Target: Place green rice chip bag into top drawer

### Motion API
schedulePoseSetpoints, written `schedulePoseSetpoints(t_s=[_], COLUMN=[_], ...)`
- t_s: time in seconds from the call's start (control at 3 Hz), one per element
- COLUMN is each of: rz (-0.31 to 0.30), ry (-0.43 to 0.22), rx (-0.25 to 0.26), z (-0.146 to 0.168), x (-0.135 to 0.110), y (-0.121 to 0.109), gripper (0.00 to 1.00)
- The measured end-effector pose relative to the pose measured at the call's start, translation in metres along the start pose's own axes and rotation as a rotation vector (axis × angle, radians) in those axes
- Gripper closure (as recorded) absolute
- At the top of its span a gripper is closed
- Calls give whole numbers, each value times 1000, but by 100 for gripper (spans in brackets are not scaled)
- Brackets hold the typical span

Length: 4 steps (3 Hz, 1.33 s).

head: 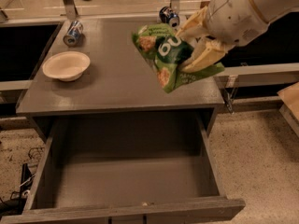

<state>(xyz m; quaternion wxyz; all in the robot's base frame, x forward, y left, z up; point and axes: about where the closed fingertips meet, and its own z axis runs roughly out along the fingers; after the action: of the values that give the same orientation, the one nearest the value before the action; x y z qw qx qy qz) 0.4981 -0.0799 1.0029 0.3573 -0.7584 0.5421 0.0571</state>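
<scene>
The green rice chip bag point(169, 57) hangs in the air over the right part of the grey table point(112, 85), tilted, its lower corner near the table's front edge. My gripper point(196, 43) comes in from the upper right and is shut on the bag's right side, one pale finger above it and one below. The top drawer point(126, 181) is pulled fully open below the table's front edge, and its grey inside is bare. The bag is above and behind the drawer's right half.
A white bowl point(66, 65) sits on the table's left side. One blue soda can point(73, 33) lies at the back left, another point(169, 16) at the back right behind the bag. Speckled floor lies to the right.
</scene>
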Motion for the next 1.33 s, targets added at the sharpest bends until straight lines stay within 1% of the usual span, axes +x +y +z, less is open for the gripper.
schedulePoseSetpoints(t_s=[0.33, 0.67, 1.0, 1.33], rz=[15, 31, 59, 76], ry=[-31, -69, -111, -133], rx=[-11, -40, -72, -139], z=[18, 35, 47, 62], x=[9, 15, 19, 20], y=[18, 46, 78, 112], gripper=[100, 100, 100, 100])
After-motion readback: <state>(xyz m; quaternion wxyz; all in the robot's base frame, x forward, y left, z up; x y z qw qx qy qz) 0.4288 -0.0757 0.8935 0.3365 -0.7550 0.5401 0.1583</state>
